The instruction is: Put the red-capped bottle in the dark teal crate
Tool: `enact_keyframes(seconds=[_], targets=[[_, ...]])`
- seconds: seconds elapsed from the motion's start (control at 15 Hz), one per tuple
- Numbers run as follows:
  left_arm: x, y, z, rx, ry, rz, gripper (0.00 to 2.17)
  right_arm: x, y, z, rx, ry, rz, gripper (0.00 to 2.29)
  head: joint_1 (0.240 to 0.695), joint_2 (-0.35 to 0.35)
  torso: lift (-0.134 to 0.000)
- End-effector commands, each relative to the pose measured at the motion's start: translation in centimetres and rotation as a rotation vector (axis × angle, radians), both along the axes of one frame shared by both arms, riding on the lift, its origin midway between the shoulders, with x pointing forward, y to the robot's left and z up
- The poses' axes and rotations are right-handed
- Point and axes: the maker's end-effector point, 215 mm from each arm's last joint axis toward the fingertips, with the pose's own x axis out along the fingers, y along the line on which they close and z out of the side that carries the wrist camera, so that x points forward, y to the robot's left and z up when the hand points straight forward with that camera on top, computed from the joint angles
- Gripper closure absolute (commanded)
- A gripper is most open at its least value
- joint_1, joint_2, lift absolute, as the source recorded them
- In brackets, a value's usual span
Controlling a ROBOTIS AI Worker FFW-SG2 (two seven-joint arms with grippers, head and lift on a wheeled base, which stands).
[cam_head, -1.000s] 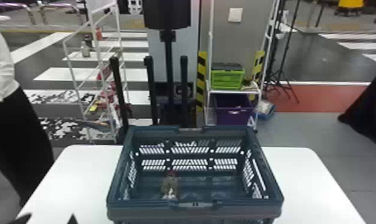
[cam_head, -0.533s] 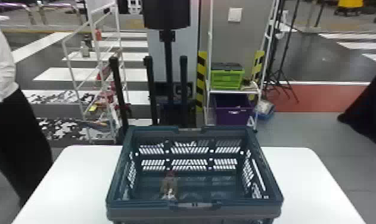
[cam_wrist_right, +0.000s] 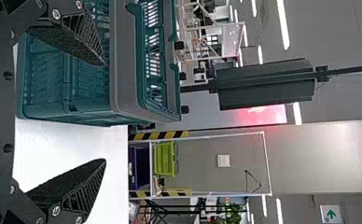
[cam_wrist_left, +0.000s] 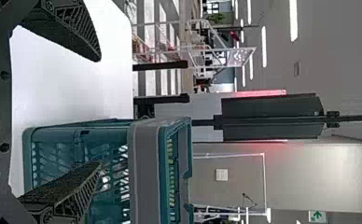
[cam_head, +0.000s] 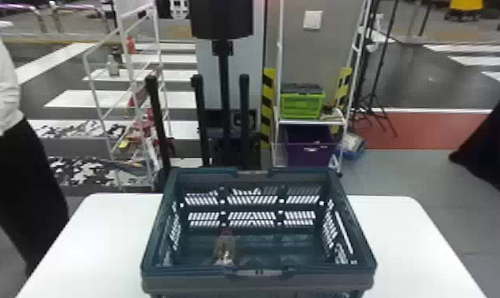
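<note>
In the head view the dark teal crate point(cam_head: 256, 273) stands on the white table. Inside it, toward the near left part, is the red-capped bottle point(cam_head: 224, 249), its cap pointing to the crate's far side. The left wrist view has my left gripper point(cam_wrist_left: 100, 112) open, with nothing between its fingers, close to the crate point(cam_wrist_left: 144, 172). My right gripper point(cam_wrist_right: 105, 112) is also open and holds nothing; in the right wrist view the crate point(cam_wrist_right: 123, 60) is just beyond it.
The white table point(cam_head: 411, 245) extends on both sides of the crate. Behind it stand a black post point(cam_head: 225, 99), a white rack point(cam_head: 98, 95) and a shelf with a green box point(cam_head: 301, 104) and a purple bin point(cam_head: 310, 148).
The dark fingertips at the head view's lower left corner a second ago have dropped out at the bottom edge. Crate and bottle keep their places.
</note>
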Motion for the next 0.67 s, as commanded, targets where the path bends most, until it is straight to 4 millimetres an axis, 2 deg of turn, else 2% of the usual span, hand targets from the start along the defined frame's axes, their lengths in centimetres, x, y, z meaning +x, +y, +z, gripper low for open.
enact_keyframes(seconds=[0.0,0.6], targets=[[0.16,-0.11,0.45,-0.011,-0.009,0.009,0.09,-0.05,0.00,-0.10,0.001,0.002,-0.001,0.15,0.499,0.000,0.000],[0.89,0.09,0.60,-0.025,-0.013,0.017,0.09,-0.16,-0.18,-0.60,0.004,0.011,-0.008,0.15,0.499,0.000,0.000]])
